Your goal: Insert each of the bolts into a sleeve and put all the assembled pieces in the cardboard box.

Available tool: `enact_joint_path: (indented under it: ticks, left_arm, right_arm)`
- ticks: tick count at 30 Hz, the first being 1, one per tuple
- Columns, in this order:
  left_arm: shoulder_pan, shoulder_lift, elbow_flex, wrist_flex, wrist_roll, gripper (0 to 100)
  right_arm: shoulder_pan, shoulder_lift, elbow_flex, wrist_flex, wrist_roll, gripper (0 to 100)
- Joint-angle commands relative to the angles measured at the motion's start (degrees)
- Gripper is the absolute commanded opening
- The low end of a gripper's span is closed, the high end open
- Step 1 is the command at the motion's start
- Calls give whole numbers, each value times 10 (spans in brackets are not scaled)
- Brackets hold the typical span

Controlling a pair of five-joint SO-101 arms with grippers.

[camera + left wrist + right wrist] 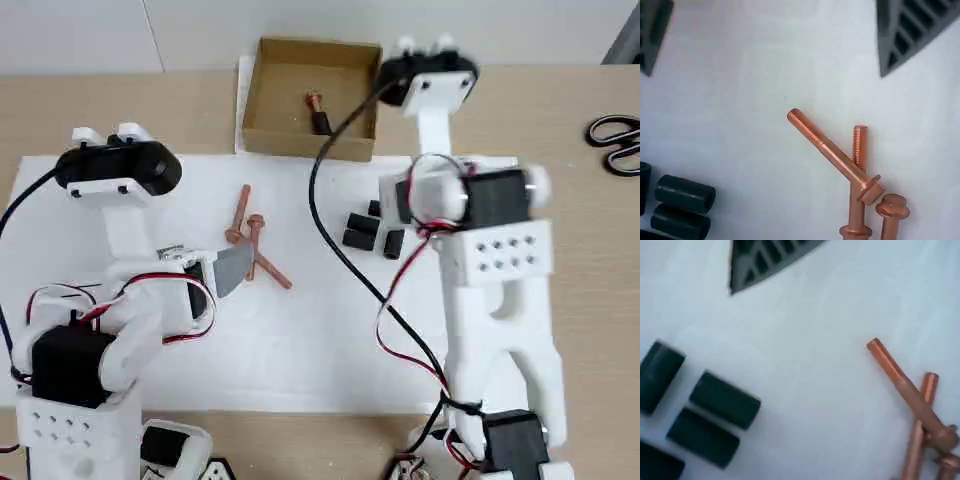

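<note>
From the high view I see the cardboard box [262,92] at the far side of the table [600,300], with one assembled piece [316,110], a copper bolt in a black sleeve, lying inside it. Neither wrist camera gives me that.

Three loose copper bolts [254,240] lie crossed in a small heap on the white sheet [300,340], and the loose black sleeves [360,240] sit in a cluster well apart from them, under the right arm [490,250]. A pair of scissors [615,140] rests at the table's edge.

My left wrist camera shows the left gripper [767,67] with its jaws spread wide and nothing between them, hanging above the sheet just beside the bolts; one long bolt [832,152] lies slantwise over another.

On the right wrist camera four sleeves are countable, side by side, with the bolts farther off. Just one dark ribbed part of the right gripper [771,260] shows there, and the arm covers it from above, so I cannot tell whether it is spread or closed.
</note>
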Motion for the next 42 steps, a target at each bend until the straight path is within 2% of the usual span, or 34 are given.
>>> enact_joint_path:
  ticks: [1, 7, 13, 19, 27, 42]
  left_arm:
    - [1, -7, -1, 4, -5, 275]
    - [1, -7, -1, 5, -4, 274]
    - [-1, -7, -1, 6, -4, 274]
    - [-2, -7, -1, 6, -4, 274]
    - [0, -7, -1, 6, -4, 274]
    - [1, -7, 0, 6, -4, 274]
  right_arm:
    - [3, -17, 113, -109, -73, 242]
    - [7, -17, 284, -327, -194, 242]
    - [7, -17, 404, -507, -202, 241]
    - [7, -16, 484, -608, -202, 241]
    - [34, -16, 527, -662, -202, 241]
    - [35, 65, 526, -665, -202, 240]
